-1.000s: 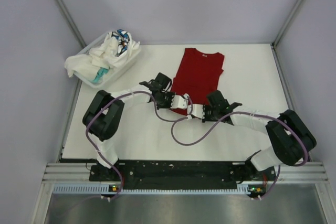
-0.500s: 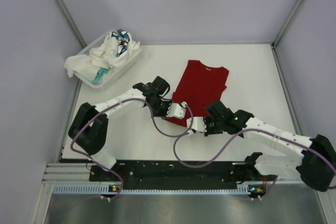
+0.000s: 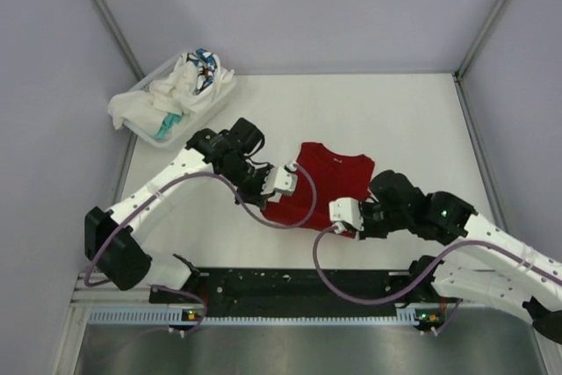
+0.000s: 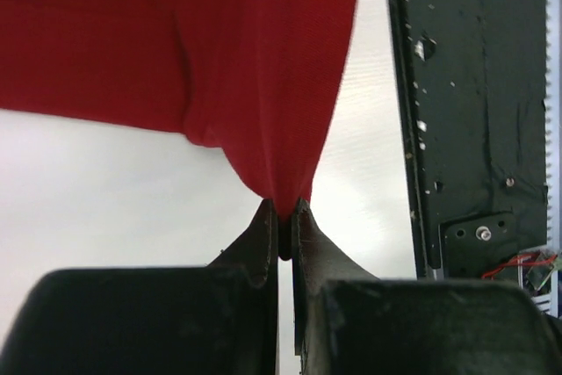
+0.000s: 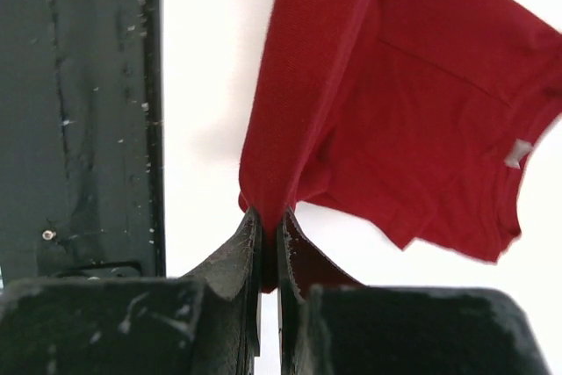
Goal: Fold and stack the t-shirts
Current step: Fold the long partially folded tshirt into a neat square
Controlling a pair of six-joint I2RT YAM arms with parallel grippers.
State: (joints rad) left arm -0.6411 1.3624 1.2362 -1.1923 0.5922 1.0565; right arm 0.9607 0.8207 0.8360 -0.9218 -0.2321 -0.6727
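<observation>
T-shirt mid-table; basket of clothes far-left.

The white tabletop is lit brightly from overhead; only faint shadows are cast. The black left gripper and right gripper are blurred toward 6 o'clock.

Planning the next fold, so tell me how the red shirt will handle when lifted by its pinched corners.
Probably floppy: the shirt fans out in soft folds from the left gripper and right gripper. Likely light: small fingertip pinches of cloth seem enough to hold its edge. It will probably sag between the grips unless pulled taut.
</observation>
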